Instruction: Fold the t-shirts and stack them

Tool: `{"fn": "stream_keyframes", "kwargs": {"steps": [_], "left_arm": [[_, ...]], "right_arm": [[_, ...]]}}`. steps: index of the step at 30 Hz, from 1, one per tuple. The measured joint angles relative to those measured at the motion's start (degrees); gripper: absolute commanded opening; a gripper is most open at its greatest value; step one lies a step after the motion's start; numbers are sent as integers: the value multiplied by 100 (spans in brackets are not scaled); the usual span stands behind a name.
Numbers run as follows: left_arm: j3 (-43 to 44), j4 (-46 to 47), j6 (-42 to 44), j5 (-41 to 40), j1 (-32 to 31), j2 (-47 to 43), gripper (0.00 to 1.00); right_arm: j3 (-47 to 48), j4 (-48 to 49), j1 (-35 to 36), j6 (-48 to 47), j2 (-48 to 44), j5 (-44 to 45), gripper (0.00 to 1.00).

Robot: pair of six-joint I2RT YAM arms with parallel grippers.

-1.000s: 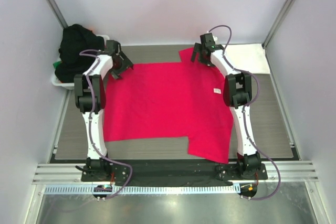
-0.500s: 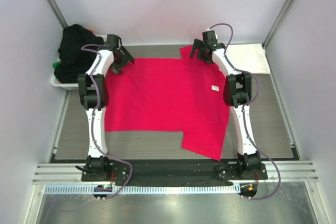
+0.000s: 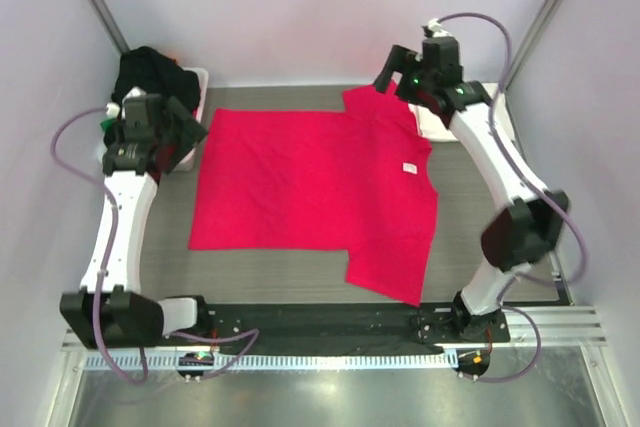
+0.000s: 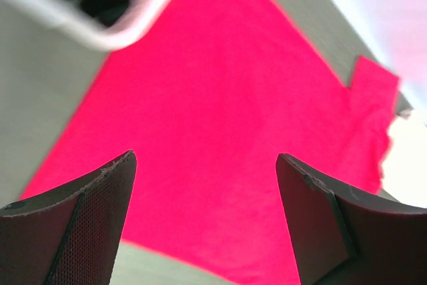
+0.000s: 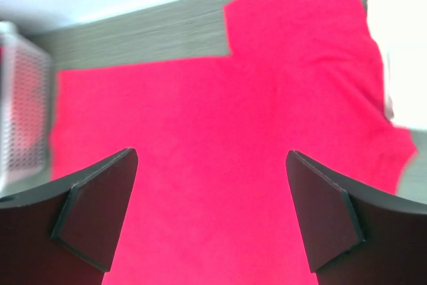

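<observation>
Left end effector point(image 3: 186, 133) hangs over the far-left part of the desk with its jaws spread wide and nothing between them. In its wrist view point(image 4: 205, 157) only cloth far below shows through the gap. The right end effector point(image 3: 398, 79) is likewise wide open and empty, raised above the far edge of the cloth point(image 5: 211, 153).

Between the two arms the bright pinkish-red cotton t-shirt point(image 3: 310, 187) lies spread flat on the grey ribbed desk point(image 3: 270, 267), one sleeve pointing to the far side and the other to the near side, with a small white label point(image 3: 409, 169) near its right end. Both wrist views show it blurred point(image 4: 220, 98) point(image 5: 220, 118), and the fingers cut off its near part.

At the far right, a white folded t-shirt point(image 3: 433, 125) touches the red collar end. The right arm crosses over it and hides most of it, and in the wrist views it is only a washed-out patch point(image 4: 407, 165) point(image 5: 403, 51).

At the far left, a heap of black t-shirts point(image 3: 150, 72) fills the white slotted plastic basket point(image 3: 195, 82). The left arm covers the basket's near side, and what lies under the heap cannot be made out.
</observation>
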Motion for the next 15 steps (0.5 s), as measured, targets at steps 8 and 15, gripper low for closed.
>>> {"fn": "stream_keyframes", "kwargs": {"steps": [8, 15], "left_arm": [[-2752, -380, -389, -494, 326, -1722, 86], [-4166, -531, -1281, -557, 931, -2966, 76]], "right_arm": [[-3661, -13, 168, 752, -3563, 339, 100], [-6218, -1034, 181, 1764, -5322, 385, 100]]}}
